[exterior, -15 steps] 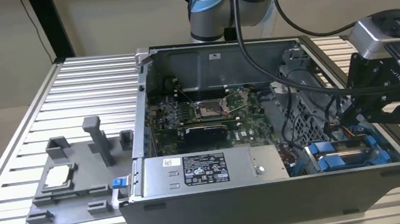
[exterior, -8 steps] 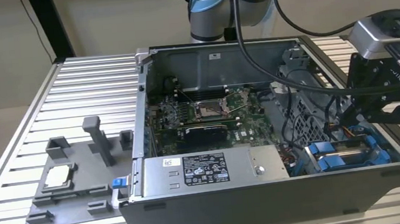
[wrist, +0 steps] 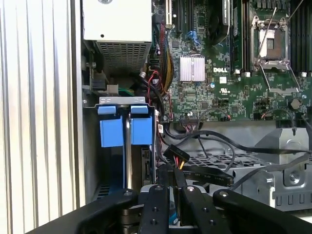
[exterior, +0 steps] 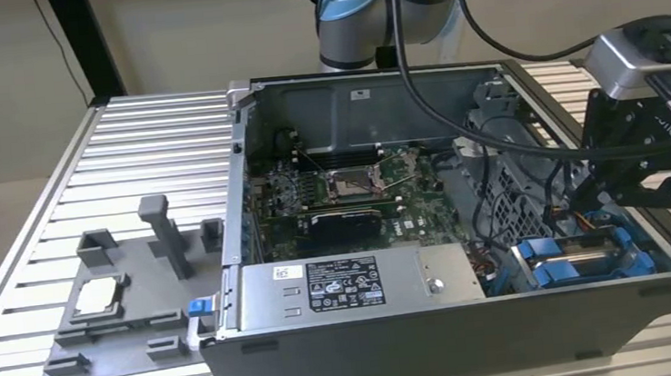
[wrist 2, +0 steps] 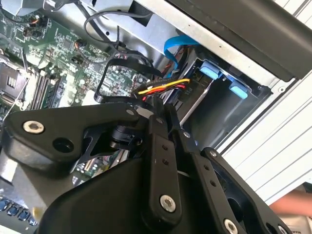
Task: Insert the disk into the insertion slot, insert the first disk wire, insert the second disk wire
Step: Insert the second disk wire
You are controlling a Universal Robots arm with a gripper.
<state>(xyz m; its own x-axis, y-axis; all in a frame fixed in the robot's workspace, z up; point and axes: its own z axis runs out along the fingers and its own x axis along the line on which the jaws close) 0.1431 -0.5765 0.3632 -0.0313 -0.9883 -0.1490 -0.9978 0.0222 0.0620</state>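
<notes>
Ribbed metal tabletop [exterior: 126, 161] carries an open computer case [exterior: 447, 342]; the gripper [exterior: 604, 190] hangs over the disk [exterior: 573, 258], already seated in its slot [exterior: 651, 256]. In both wrist views the jaws look pressed together on a connector [wrist: 178, 157] with its wire [wrist 2: 163, 87]; misalignment could bend it.

An open computer case [exterior: 447, 342] sits on the ribbed tabletop [exterior: 150, 149]. Inside lie a green motherboard [exterior: 336, 197] and a grey power-supply box [exterior: 356, 282]. A grey plastic fixture [exterior: 126, 288] stands at lower left.
</notes>
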